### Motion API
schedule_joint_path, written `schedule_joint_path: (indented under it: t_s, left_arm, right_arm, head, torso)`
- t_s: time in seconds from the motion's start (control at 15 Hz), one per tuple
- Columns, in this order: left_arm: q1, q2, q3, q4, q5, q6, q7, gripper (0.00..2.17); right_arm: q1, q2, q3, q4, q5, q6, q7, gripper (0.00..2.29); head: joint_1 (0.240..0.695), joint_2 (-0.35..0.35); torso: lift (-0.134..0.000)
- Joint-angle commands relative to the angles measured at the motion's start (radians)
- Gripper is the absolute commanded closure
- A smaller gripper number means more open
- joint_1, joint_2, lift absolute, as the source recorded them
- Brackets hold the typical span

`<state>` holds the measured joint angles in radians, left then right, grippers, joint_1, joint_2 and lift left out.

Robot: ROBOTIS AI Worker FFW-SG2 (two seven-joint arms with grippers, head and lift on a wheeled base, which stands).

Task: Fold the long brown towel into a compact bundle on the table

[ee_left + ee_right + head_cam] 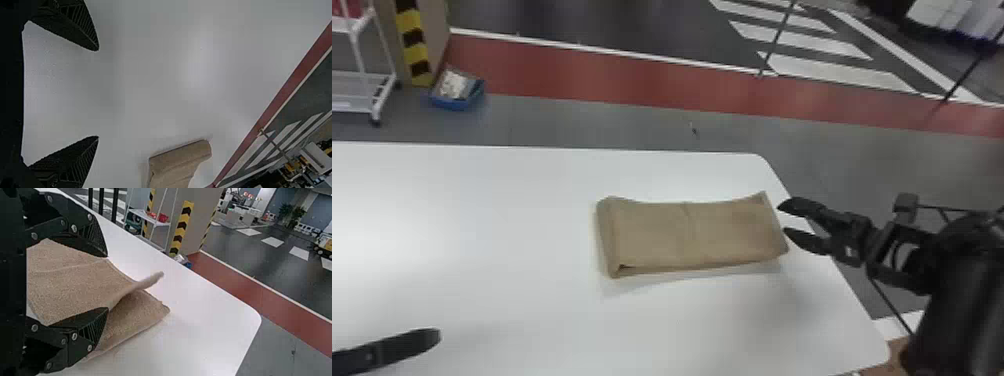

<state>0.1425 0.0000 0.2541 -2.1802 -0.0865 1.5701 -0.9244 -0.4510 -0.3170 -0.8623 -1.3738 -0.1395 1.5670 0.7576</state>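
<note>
And there's the brown towel (652,235), folded on the counter (507,225)! Right hand (782,219) wide at its end, left hand (397,346) wide too!

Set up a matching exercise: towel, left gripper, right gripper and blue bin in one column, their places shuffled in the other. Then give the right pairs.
Things:
1. Towel
2. Left gripper
3. Right gripper
4. Blue bin

Places:
A. Just off the towel's right end in the head view
B. On the floor, beyond the table
C. Folded, lying on the table
D. At the head view's lower left corner

Right pairs: 1-C, 2-D, 3-A, 4-B
</note>
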Motion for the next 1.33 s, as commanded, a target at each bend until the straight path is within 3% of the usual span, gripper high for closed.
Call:
schedule_joint_path:
  t_s: [0.0,0.33,0.87,1.27]
  left_arm:
    - [0.000,-0.003,0.002,0.010,0.001,0.001,-0.005,0.08]
    - [0.008,-0.003,0.021,0.007,0.001,0.001,-0.019,0.08]
    - [0.039,-0.003,0.039,-0.046,0.005,0.001,-0.037,0.08]
    - [0.052,-0.003,0.028,-0.093,0.007,0.001,-0.037,0.08]
  right_arm:
    - [0.012,-0.014,0.002,-0.001,0.009,0.005,0.000,0.07]
    - [0.018,-0.034,0.006,-0.001,0.038,0.005,0.000,0.08]
    - [0.011,-0.040,0.123,0.015,0.189,0.005,-0.006,0.12]
    - [-0.020,-0.037,0.151,0.039,0.215,0.005,-0.026,0.13]
  head:
    - [0.695,-0.350]
    - [0.695,-0.350]
    - [0.695,-0.350]
    - [0.695,-0.350]
  torso:
    - [-0.125]
    - [-0.125]
    - [-0.125]
    - [-0.125]
